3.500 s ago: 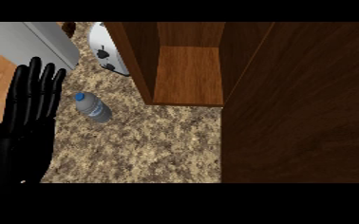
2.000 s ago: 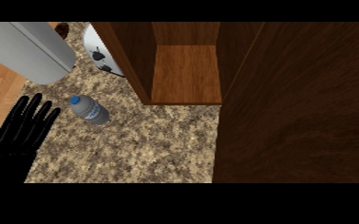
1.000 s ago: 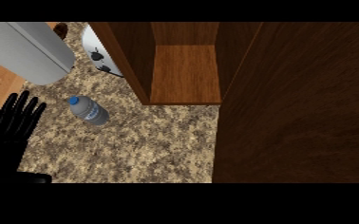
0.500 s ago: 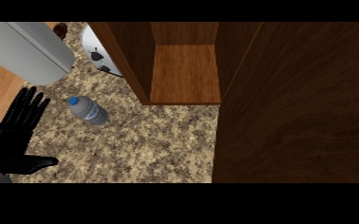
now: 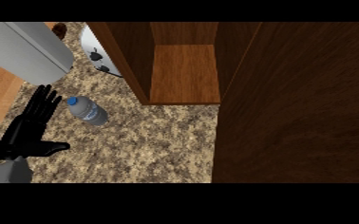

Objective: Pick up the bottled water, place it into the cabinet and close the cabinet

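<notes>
Head view, from the left edge across: the left hand [image 5: 29, 128] shows at the lower left over the speckled counter [image 5: 140, 147], its fingers [image 5: 43, 102] straight and spread apart, pointing up the view, the thumb stuck out sideways to the right; it holds nothing. Above it a grey rounded appliance [image 5: 32, 52] fills the upper left corner. Just beside the fingertips, to their right and not touching them, the bottled water [image 5: 88, 110] stands upright on the counter, blue cap toward the upper left. Further up, a white appliance with dark knobs [image 5: 98, 59] stands against the cabinet's side. The wooden cabinet [image 5: 184, 71] is open, its bare shelf in sight. Its dark door [image 5: 288, 104] fills the right side of the view.
</notes>
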You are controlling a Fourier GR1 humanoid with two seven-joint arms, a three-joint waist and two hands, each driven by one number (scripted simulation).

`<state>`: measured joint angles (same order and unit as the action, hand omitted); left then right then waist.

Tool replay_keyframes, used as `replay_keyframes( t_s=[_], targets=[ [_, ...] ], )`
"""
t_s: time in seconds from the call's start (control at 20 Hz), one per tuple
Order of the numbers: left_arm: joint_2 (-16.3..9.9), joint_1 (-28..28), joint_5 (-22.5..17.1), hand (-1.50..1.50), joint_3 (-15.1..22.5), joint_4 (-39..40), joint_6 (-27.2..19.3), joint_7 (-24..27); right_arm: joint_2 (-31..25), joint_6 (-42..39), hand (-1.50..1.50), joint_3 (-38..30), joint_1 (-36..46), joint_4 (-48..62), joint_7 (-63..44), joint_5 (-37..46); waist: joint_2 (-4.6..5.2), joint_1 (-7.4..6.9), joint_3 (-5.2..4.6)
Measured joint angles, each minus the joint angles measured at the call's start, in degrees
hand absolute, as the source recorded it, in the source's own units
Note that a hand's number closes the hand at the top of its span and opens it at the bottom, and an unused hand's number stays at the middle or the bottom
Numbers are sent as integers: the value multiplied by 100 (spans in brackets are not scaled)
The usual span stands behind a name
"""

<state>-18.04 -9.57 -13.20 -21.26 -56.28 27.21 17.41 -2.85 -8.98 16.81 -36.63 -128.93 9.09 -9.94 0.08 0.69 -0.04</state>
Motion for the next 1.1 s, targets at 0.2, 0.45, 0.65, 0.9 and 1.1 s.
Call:
replay_keyframes(
  t_s=[0.2,0.45,0.65,0.9,1.1],
  targets=[
    [-117,-390,151,-150,-43,1014,60,377,-59,-61,-150,69,-228,-10,198,-17,1,22,-2],
    [-257,-916,300,-150,-105,2336,251,930,-82,-30,-150,86,-161,27,154,-53,14,50,-7],
    [-301,-1233,452,-150,-91,3146,332,1313,-96,9,-150,114,-54,48,75,-66,25,67,-10],
    [-352,-1532,653,-150,-37,3841,274,1700,-131,0,-150,55,7,108,152,-108,33,86,-12],
    [-313,-1688,735,-150,-17,4189,214,1848,-222,-58,-150,-30,-7,32,128,-227,43,109,-17]
  ],
)
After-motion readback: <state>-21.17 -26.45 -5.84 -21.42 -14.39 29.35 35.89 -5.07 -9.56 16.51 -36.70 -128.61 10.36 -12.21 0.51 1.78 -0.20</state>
